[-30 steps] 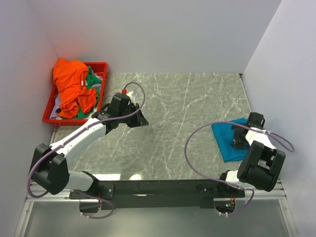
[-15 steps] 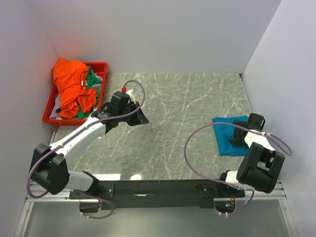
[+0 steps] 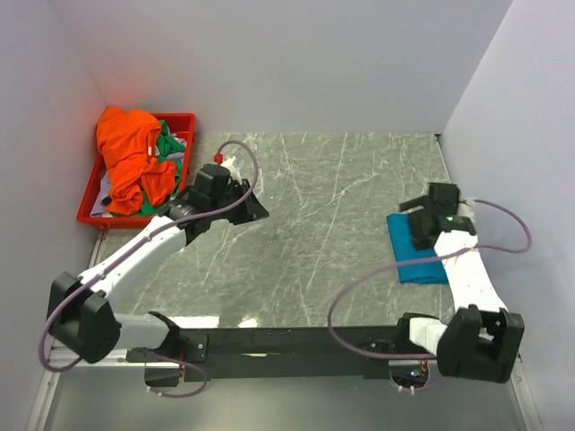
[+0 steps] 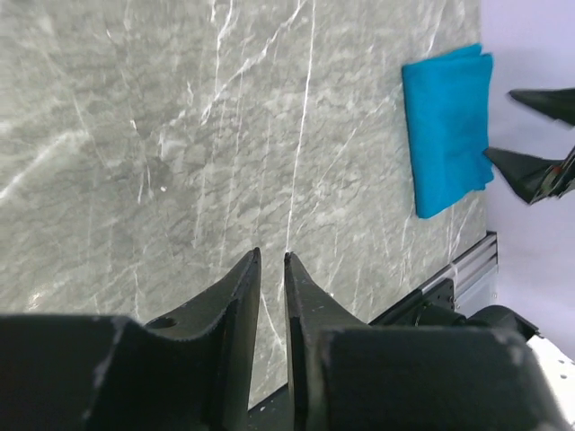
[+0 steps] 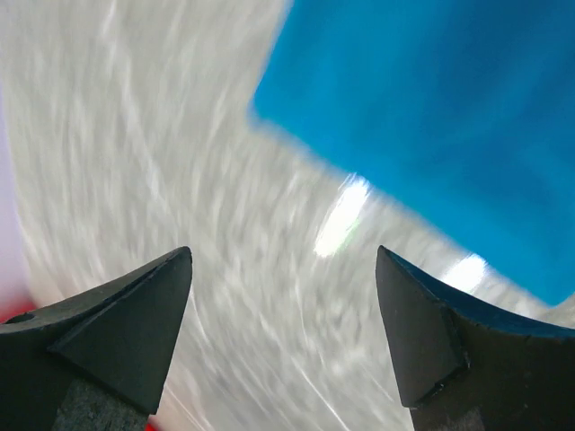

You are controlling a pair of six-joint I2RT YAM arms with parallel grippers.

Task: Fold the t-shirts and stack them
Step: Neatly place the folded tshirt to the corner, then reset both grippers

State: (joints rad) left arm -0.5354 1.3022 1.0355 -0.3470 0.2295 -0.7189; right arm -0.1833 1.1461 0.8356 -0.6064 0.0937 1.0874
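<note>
A teal-blue t-shirt [image 3: 420, 265] lies folded into a neat rectangle at the right of the table; it also shows in the left wrist view [image 4: 447, 126] and the right wrist view [image 5: 431, 117]. My right gripper [image 3: 415, 223] hovers over its far left corner, open wide with nothing between the jaws [image 5: 283, 256]. The orange t-shirt [image 3: 130, 166] and the green t-shirt [image 3: 171, 148] lie crumpled in the red tray [image 3: 184, 121]. My left gripper [image 3: 256, 211] hangs over the bare table right of the tray, its jaws [image 4: 272, 256] a narrow gap apart and holding nothing.
The red tray sits in the back left corner against the white walls. Grey marble tabletop [image 3: 323, 197] stretches between the two arms. A black rail [image 3: 296, 341] runs along the near edge, with purple cables looping from both arms.
The teal shirt stayed a folded rectangle, only straightened a little. My right gripper lifted off it and swung toward the back. My left gripper's jaws parted a little.
</note>
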